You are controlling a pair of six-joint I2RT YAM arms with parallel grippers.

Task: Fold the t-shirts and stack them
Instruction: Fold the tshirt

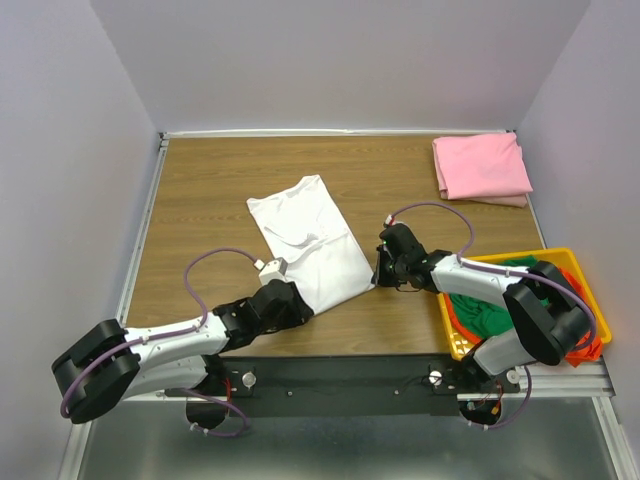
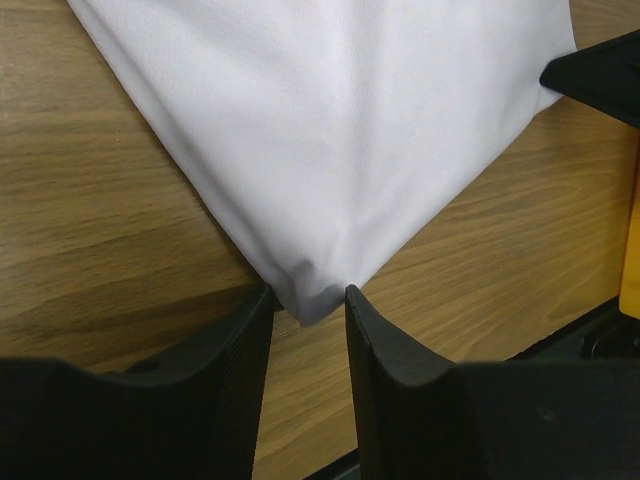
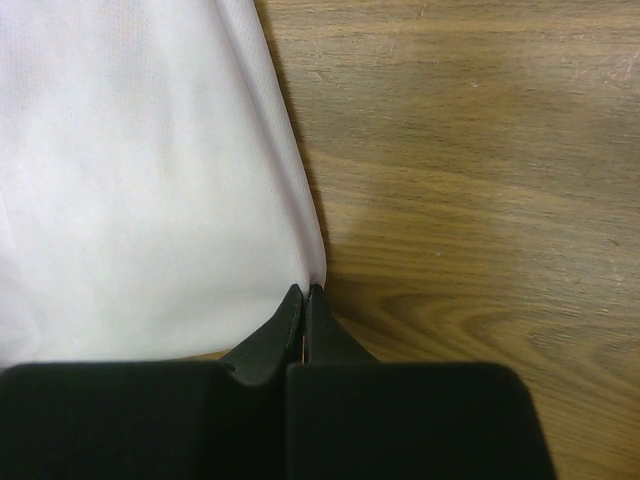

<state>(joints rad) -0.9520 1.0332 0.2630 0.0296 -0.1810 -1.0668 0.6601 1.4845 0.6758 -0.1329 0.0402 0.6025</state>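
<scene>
A white t-shirt (image 1: 310,240) lies folded lengthwise on the wooden table, slanting from back left to front right. My left gripper (image 1: 303,306) is at its near corner. In the left wrist view its jaws (image 2: 308,295) stand apart with the tip of that white corner (image 2: 330,120) between the fingertips. My right gripper (image 1: 378,272) is at the shirt's right corner. The right wrist view shows it (image 3: 305,288) shut, pinching the edge of the white cloth (image 3: 140,180). A folded pink t-shirt (image 1: 480,168) lies at the back right.
A yellow basket (image 1: 560,258) stands at the front right, holding a green t-shirt (image 1: 490,312) and an orange one (image 1: 590,348). The right arm reaches over the basket's left side. Grey walls close the table on three sides.
</scene>
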